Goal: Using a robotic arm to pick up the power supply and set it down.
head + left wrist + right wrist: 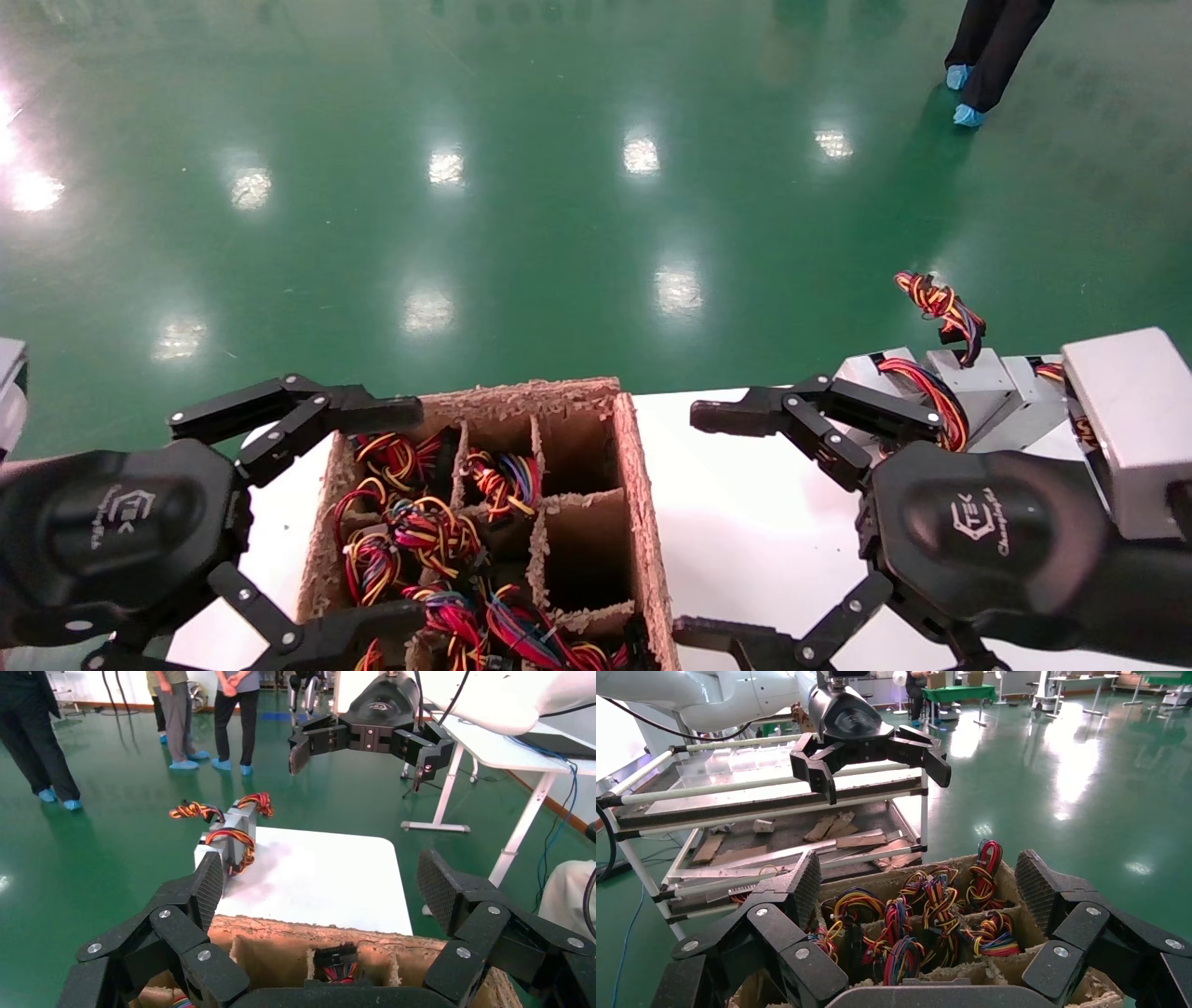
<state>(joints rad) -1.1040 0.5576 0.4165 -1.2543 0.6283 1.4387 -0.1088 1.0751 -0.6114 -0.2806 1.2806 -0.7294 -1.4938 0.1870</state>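
Floor [559, 233]: glossy green, fills upper frame.
Table [745, 522]: white, lower centre.
Left gripper [363, 522]: fingers apart, over carton [643, 522].
Right gripper [708, 527]: fingers apart, empty.
Power supply [978, 387]: right edge, on table.

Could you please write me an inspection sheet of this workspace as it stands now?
Surface: white table, bare between box and grey units.
Job's things: grey power supplies grouped at the table's far right corner; more sit in the cardboard divider box, wire bundles up.
Clutter: nothing seen on the table.
Grippers: left gripper open, above the box; right gripper open, above bare table, holding nothing.
Cables: red-yellow wire bundles on the supplies.
Surroundings: glossy green floor; person standing far right; wire rack beside the table.
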